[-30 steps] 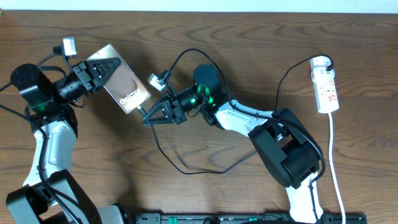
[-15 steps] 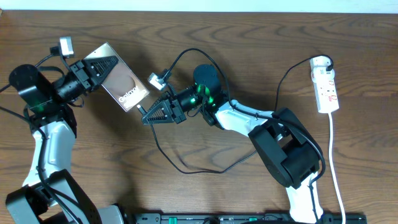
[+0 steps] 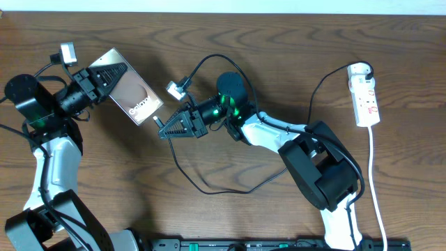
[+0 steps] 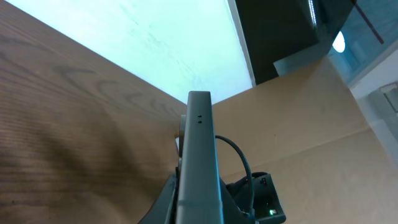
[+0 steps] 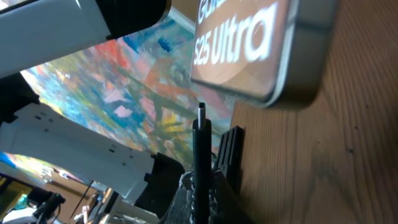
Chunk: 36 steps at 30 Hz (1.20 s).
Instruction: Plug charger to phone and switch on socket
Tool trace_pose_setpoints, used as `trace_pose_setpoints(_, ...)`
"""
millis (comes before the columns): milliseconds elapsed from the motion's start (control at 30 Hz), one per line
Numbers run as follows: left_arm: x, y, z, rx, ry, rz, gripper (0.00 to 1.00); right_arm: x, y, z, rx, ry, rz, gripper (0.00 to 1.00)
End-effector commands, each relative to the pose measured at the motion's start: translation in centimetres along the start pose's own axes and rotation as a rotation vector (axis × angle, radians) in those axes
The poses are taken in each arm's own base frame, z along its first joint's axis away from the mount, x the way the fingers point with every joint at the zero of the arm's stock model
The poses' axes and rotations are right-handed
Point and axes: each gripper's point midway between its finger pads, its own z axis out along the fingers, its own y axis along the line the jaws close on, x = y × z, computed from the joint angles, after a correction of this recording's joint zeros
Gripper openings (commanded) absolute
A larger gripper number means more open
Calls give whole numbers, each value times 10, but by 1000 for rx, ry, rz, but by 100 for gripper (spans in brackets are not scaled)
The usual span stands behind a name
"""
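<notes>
My left gripper [image 3: 110, 77] is shut on the phone [image 3: 134, 94], holding it tilted above the table, its lettered end toward the centre. In the left wrist view the phone [image 4: 199, 155] shows edge-on between the jaws of my left gripper [image 4: 199, 211]. My right gripper [image 3: 166, 128] is shut on the charger [image 3: 157, 120], whose plug tip points at the phone's lower end with a small gap. From the right wrist, the charger [image 5: 201, 140] stands upright in my right gripper [image 5: 203, 190], just below the phone [image 5: 249, 43]. The socket [image 3: 366, 97] lies at the far right.
The charger's black cable [image 3: 209, 188] loops across the table in front of the right arm and runs up to the socket. A white cord [image 3: 377, 188] trails from the socket toward the front edge. The right arm's base [image 3: 302, 245] stands right of centre.
My left arm has drawn the phone a little to the left and back, widening the gap to the plug tip. The right gripper has barely shifted.
</notes>
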Motion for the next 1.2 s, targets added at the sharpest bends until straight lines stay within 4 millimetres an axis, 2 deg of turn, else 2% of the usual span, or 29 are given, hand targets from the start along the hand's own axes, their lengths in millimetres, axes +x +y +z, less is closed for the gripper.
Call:
trace_pose_setpoints(0,2,-8,-1,20,21,8,7,-12,4,-4,15,-30,-6,1)
trace_pose_setpoints(1167,-1,-6,-1,7,0,-2,8,-10,6,1,9,-24,20,1)
